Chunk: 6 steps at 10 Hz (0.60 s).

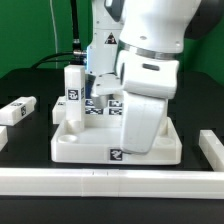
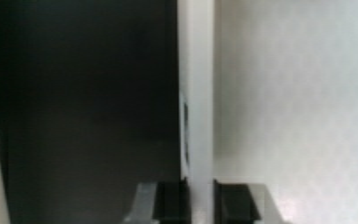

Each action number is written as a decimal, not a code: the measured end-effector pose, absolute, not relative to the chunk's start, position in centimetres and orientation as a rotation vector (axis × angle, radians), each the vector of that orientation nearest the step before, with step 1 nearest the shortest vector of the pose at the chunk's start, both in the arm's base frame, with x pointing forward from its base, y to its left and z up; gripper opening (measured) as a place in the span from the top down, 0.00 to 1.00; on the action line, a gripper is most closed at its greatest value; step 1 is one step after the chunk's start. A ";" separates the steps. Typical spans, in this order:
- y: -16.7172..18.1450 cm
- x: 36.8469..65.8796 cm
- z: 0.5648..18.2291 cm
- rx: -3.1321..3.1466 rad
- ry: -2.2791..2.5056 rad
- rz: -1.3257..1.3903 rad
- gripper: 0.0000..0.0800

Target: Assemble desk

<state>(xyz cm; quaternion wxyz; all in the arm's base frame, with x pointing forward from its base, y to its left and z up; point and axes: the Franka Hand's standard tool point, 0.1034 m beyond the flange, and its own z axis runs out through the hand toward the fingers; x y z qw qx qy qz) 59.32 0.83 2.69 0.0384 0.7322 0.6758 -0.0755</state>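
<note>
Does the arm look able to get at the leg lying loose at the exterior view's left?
Probably yes: the loose leg lies in the open on the table with nothing over it, though the shut end effector must open first.

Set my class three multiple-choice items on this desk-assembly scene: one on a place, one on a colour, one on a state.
1. Where does the upright leg stand?
A in the slab's corner at the exterior view's left
B on top of another leg
C on the bare table

2. What colour is the table?
A green
B black
C brown

3. How is the loose leg at the exterior view's left placed?
A upright
B leaning on the slab
C lying flat

Key: 1A, its foot sits inside the slab's rim. 2B, the bare top is black. 3C, it rests lengthwise on the table, apart from the slab.
</note>
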 end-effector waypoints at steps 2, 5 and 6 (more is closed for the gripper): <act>1.8 60.5 2.5 2.232 2.092 -0.251 0.92; 2.7 61.6 2.5 2.211 2.095 -0.252 0.92; 2.7 62.0 2.5 2.217 2.088 -0.258 0.92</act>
